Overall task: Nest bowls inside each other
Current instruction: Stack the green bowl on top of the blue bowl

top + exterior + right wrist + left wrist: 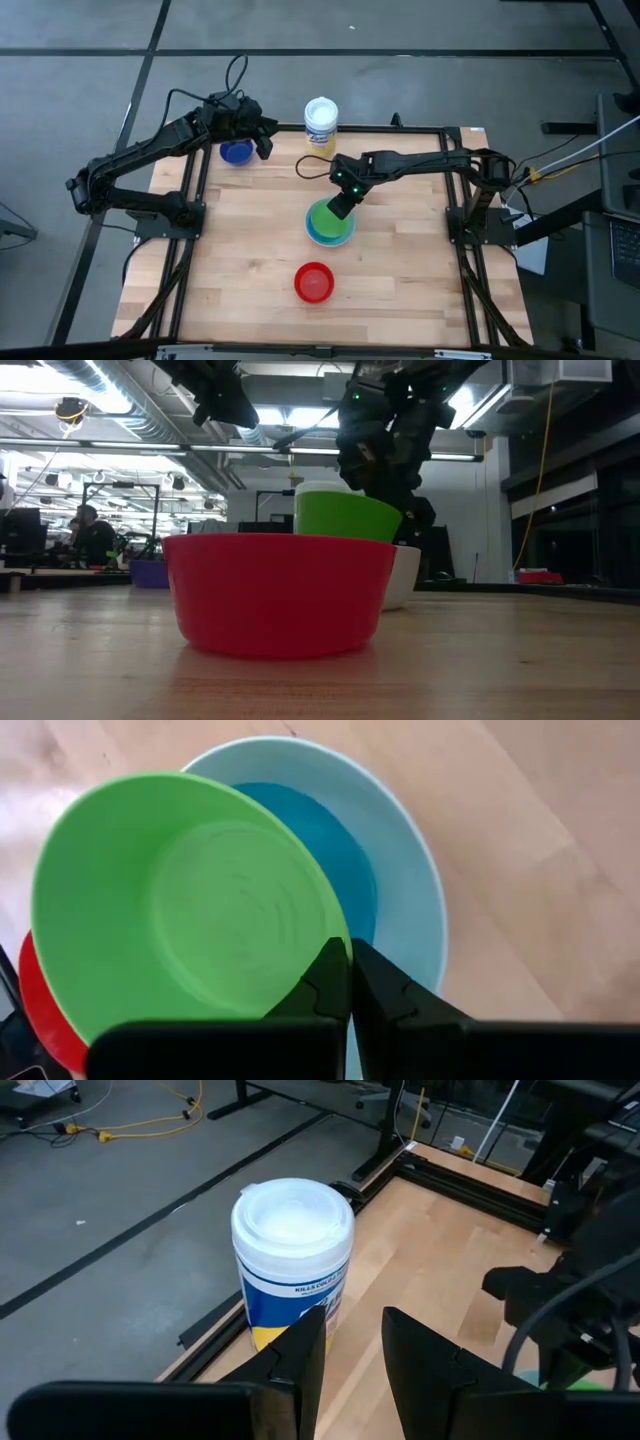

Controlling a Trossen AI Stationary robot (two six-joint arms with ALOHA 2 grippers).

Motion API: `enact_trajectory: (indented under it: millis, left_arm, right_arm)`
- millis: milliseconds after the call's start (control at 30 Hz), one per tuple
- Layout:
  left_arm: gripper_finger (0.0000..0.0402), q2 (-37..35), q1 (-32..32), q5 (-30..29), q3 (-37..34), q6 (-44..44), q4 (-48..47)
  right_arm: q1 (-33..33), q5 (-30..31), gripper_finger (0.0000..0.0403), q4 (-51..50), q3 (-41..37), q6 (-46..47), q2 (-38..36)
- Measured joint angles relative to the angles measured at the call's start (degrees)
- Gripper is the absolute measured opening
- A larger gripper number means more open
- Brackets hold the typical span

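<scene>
two claws are at work over the table (250, 250). the right claw (350, 982) is pinched tight on the rim of the green bowl (180, 905), holding it tilted above the teal bowl (340, 850), which sits inside the white bowl (415, 890) near the table's middle. in the low view the green bowl (345, 515) stands clear above the white bowl's (405, 575) rim, with the right arm behind it. the left claw (352, 1342) hangs at the far left corner with its fingers partly apart and nothing between them, high above the table. the canister (292, 1260) stands ahead of it at the table's far edge. the red bowl (314, 282) sits alone on the near side of the table, apart from the stack, upright.
</scene>
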Motion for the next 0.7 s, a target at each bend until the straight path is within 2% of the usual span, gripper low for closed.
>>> enact_trajectory:
  millis: [400,700]
  left_arm:
    - [0.0098,0.0,0.0,0.11,0.0,0.03,0.0]
    - [0.0098,0.0,0.0,0.13,0.0,0.14,0.0]
  right_arm:
    - [-1.39,0.82,0.0001,0.02,0.0,-1.47,0.15]
    - [-1.39,-1.95,0.001,0.65,-0.04,-1.89,1.97]
